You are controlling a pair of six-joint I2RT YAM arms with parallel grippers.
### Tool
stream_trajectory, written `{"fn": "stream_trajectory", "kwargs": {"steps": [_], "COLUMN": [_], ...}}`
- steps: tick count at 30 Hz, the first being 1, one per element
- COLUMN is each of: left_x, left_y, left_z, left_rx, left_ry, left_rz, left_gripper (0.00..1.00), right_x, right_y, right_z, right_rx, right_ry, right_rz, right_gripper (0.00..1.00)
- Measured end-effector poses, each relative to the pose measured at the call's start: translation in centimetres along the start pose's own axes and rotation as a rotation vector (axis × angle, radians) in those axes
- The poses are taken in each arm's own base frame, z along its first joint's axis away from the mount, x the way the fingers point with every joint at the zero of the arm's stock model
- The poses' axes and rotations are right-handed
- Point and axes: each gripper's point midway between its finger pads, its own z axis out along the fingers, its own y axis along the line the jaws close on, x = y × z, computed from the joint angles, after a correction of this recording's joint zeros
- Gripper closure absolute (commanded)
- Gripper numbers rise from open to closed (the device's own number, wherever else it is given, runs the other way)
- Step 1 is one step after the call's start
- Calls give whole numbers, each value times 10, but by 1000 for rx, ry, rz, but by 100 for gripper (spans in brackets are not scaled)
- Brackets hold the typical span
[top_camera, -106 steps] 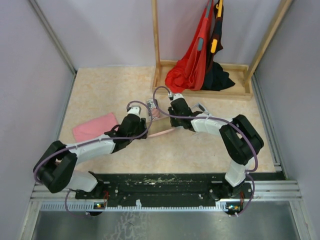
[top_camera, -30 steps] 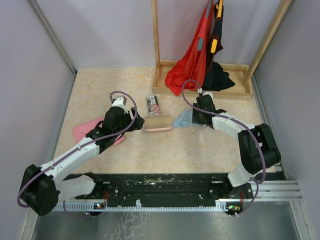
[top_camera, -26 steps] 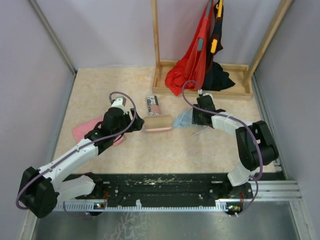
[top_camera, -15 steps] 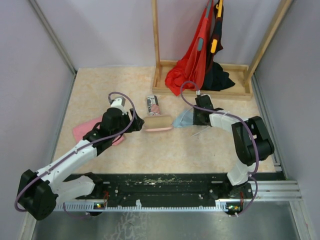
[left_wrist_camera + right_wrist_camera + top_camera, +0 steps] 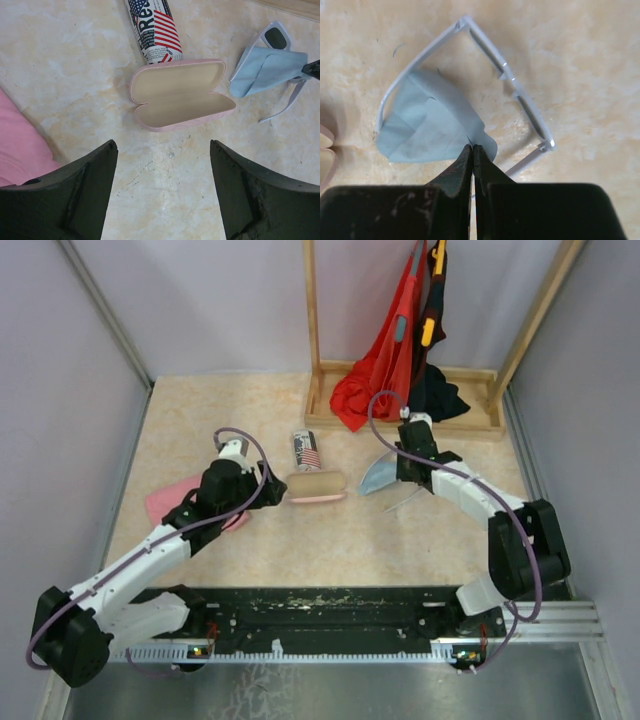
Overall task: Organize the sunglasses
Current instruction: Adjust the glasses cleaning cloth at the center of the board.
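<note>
A pair of sunglasses (image 5: 520, 95) with a white frame lies open on the tabletop, right of centre, its dark lens (image 5: 276, 36) showing in the left wrist view. A light-blue cloth (image 5: 427, 125) lies partly over it. My right gripper (image 5: 472, 147) is shut on the near edge of that cloth; in the top view the right gripper (image 5: 401, 472) sits just right of the cloth (image 5: 377, 478). My left gripper (image 5: 162, 190) hangs open over bare tabletop, short of an open pink case (image 5: 180, 95). No other sunglasses are in view.
A flag-printed case (image 5: 152, 27) lies just behind the pink case (image 5: 317, 486). A pink cloth (image 5: 178, 497) lies at the left, under the left arm. A wooden rack (image 5: 405, 425) with red and black bags stands at the back right.
My right gripper has closed on the light-blue cloth's edge and moved well to the right and slightly up, pulling the cloth with it. The left gripper has risen and opened wider.
</note>
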Motion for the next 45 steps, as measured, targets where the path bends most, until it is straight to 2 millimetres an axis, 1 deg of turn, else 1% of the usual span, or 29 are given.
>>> {"fn": "stream_trajectory", "kwargs": {"steps": [4, 6, 8, 11, 13, 16, 18, 20, 21, 23, 26, 28, 29, 30, 32, 35, 38, 41, 43, 45], "left_x": [-4, -5, -5, -5, -9, -14, -17, -18, -17, -12, -3, 2, 5, 7, 12, 23, 42, 70, 95, 118], "left_y": [-2, -2, -2, -1, -2, -3, -4, -3, -3, 0, 4, 5, 5, 4, 3, 0, -5, -25, -45, -58], "left_z": [-4, -5, -7, -12, -18, -28, -33, -36, -36, -36, -34, -33, -33, -33, -31, -27, -20, -19, -19, -17], "left_rx": [9, 11, 11, 14, 21, 35, 42, 45, 43, 35, 25, 27, 32, 36, 48, 63, 71, 109, 145, 156], "left_ry": [-15, -17, -16, -18, -31, -57, -71, -80, -79, -66, -38, -18, -7, 2, 24, 73, 135, 205, 251, 289], "left_rz": [-2, 0, 2, 4, 2, -4, -8, -11, -12, -9, -3, 3, 5, 8, 12, 22, 47, 101, 147, 168], "left_gripper": [19, 19, 19, 18, 18, 18, 18, 18, 18, 19, 19, 19, 20, 20, 22, 26, 28, 29, 29, 29], "right_x": [-29, -38, -41, -33, -23, -9, -5, 2, 8, 30, 78, 109, 121, 130, 134, 124, 118, 115, 114, 112], "right_y": [-4, 0, 12, 42, 71, 107, 122, 128, 127, 121, 105, 91, 84, 78, 68, 55, 44, 39, 38, 39], "right_z": [-26, -39, -53, -77, -94, -118, -133, -142, -144, -139, -116, -103, -100, -99, -99, -102, -103, -101, -101, -100], "right_rx": [55, 67, 51, -28, -131, -286, -378, -451, -477, -499, -467, -414, -387, -365, -317, -241, -168, -129, -118, -112], "right_ry": [-77, -108, -128, -143, -144, -145, -169, -200, -208, -191, -75, 9, 40, 63, 72, 30, 10, -2, -9, -18], "right_rz": [-34, -58, -101, -197, -267, -341, -360, -361, -358, -348, -336, -329, -323, -314, -291, -228, -181, -136, -104, -70], "right_gripper": [100, 100, 100, 100, 100, 100, 100, 100, 96, 83, 65, 58, 56, 55, 54, 54, 59, 61, 61, 60]}}
